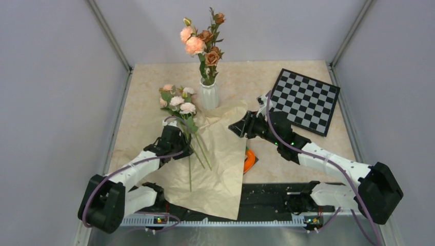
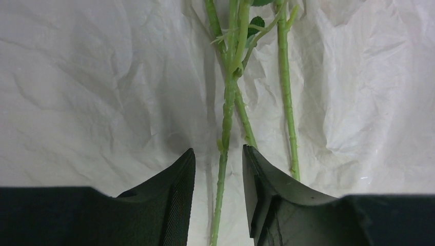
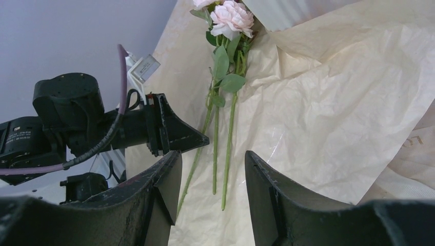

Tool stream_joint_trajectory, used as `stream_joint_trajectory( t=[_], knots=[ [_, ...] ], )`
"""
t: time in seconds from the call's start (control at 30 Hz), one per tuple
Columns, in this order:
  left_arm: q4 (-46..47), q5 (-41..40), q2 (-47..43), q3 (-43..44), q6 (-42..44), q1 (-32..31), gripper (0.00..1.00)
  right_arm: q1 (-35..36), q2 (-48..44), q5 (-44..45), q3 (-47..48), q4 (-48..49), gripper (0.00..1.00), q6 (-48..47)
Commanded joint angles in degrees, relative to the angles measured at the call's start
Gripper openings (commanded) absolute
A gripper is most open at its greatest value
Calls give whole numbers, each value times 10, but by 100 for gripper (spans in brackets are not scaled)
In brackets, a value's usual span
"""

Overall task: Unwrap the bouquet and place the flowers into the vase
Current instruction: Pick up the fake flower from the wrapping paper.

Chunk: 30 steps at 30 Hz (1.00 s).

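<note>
My left pincer [image 2: 218, 154] straddles, jaws apart, the thin, light, springy flower stems [image 2: 227, 102] on crinkly paper [image 2: 102, 102], right pincer [image 3: 212, 160] likewise spread and empty; I'd pinch mid-stem.

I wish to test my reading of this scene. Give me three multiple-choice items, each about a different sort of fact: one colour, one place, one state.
1. The vase is: A white, B black, C orange.
2. The pale pink roses lie: A in the vase, B on the opened paper, C in the right tool.
3. The right tool is: A shut on a rose, B shut on the paper, C open and empty.

Answers:
1. A, its ribbed body is white.
2. B, they rest flat on the paper, beside the vase.
3. C, it stands wide apart with nothing gripped.
</note>
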Motion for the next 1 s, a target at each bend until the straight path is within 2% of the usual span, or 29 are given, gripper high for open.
stream_joint_trajectory(
  t=[0.0, 0.43, 0.67, 0.83, 0.97],
  knots=[
    [26, -47, 20, 25, 18, -9, 41, 5, -20, 9, -8, 7, 50, -6],
    [-4, -108, 105, 82, 37, -54, 27, 5, -20, 16, -14, 4, 50, -10],
    [-34, -138, 150, 108, 22, -80, 11, 5, -25, 22, -16, -3, 50, -13],
    [-46, -144, 130, 109, -12, -82, 0, 5, -33, 32, -15, -13, 50, -17],
    [-52, -153, 95, 105, -32, -82, 0, 5, -36, 37, -14, -16, 50, -19]
  ],
)
